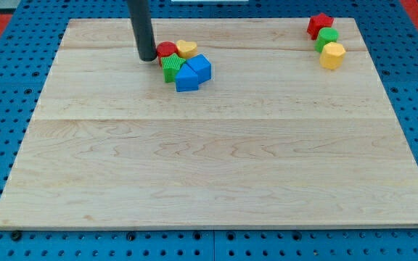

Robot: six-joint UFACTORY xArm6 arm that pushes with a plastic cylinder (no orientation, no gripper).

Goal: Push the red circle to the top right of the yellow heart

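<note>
On the pale wooden board (216,174), the nearest pieces of the cluster are two blue blocks (194,72), touching each other, just below and right of the small red circle block (166,50). A green ridged block (171,67) sits directly below the red circle. The yellow heart block (186,48) touches the red circle's right side. My tip (147,58), a plain dark rod end with no jaws, presses at its left. Far right stand a yellow block (332,55), a green block (327,38) and a red star-like block (319,25).

Red circle (166,49) flat on board, touching yellow heart (186,48) on heart's left.
</note>
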